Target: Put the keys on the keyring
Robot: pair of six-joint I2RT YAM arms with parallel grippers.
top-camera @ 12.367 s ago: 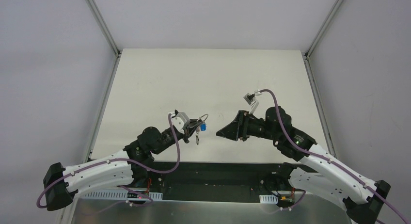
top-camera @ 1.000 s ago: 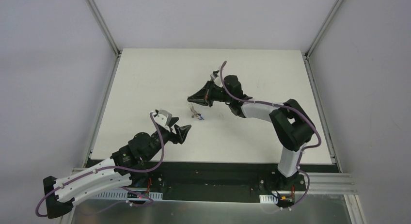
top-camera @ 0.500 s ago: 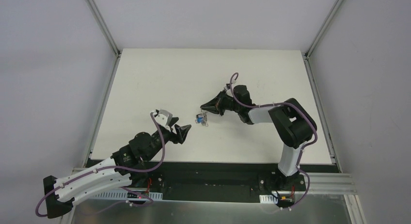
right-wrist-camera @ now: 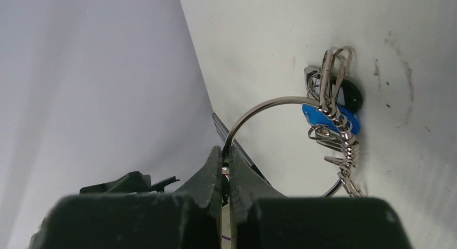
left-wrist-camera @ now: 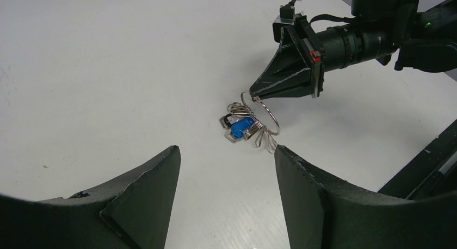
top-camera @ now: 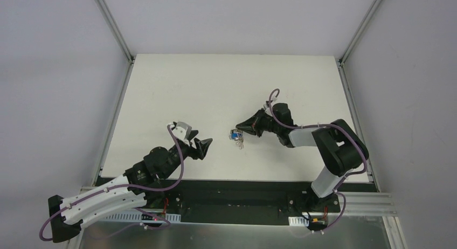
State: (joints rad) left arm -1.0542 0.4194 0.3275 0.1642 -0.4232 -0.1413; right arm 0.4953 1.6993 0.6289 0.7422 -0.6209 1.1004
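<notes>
Right gripper [top-camera: 239, 128]: clenched on the keyring's wire, which is pinched at the very fingertips; in the top view it points left and a little toward the arm bases
Keyring [right-wrist-camera: 257, 105]: held at the right gripper's tip and reaching away from it, sloping down from that tip; the ring's plane lies roughly across the right gripper's long axis
Blue key [left-wrist-camera: 241, 128]: in the bunch on the arc of the ring farthest from the right gripper; which way its blade points cannot be told
Plain keys [right-wrist-camera: 337, 144]: crowded beside the blue key on that same far arc; the bunch's long axis runs crosswise to the right gripper's pointing line
Table [top-camera: 178, 87]: beneath the right gripper; the bunch appears to touch it
Left gripper [left-wrist-camera: 226, 152]: released, jaws spread wide, well apart from the right gripper and facing its tip
</notes>
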